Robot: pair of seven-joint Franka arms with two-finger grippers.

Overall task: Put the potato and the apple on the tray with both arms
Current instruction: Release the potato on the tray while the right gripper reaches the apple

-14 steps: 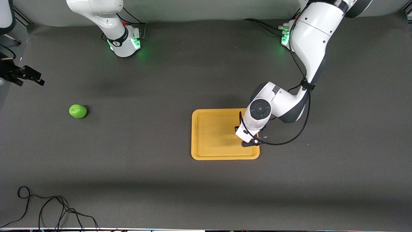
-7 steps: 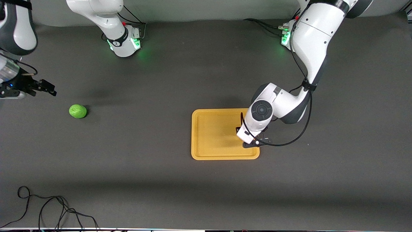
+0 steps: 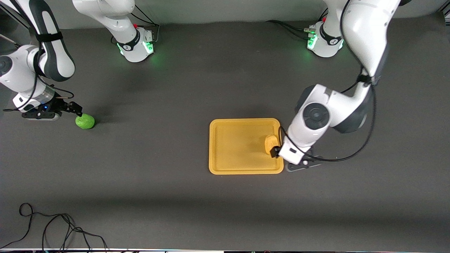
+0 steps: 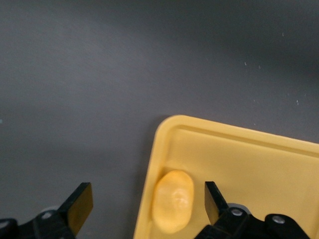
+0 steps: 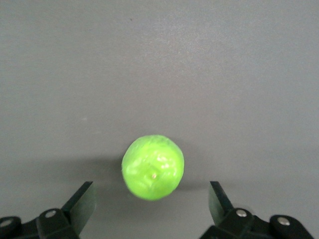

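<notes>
The potato (image 3: 269, 144) lay on the tray (image 3: 239, 165) in the front view, right of centre in the frame, close against the tray's rim on the left arm's side. The left hand (image 3: 275, 151) hung well above that rim with its jaws wide and holding nothing. At the frame's left edge the apple (image 3: 85, 121) sat on the dark tabletop (image 3: 175, 88), well apart from the tray, with the right hand (image 3: 75, 109) high over it, jaws spread wide.

In the left wrist view the potato (image 4: 172, 199) rested inside the tray's corner (image 4: 164, 134) between the open fingertips (image 4: 79, 204), touching neither.

In the right wrist view the apple (image 5: 153, 167) showed between the wide fingertips (image 5: 82, 200), slightly off the midline. Judged from this, the right hand should centre over the apple, descend until the fingers flank its widest part, then close gently, since a round ball could roll off a skewed pinch.
</notes>
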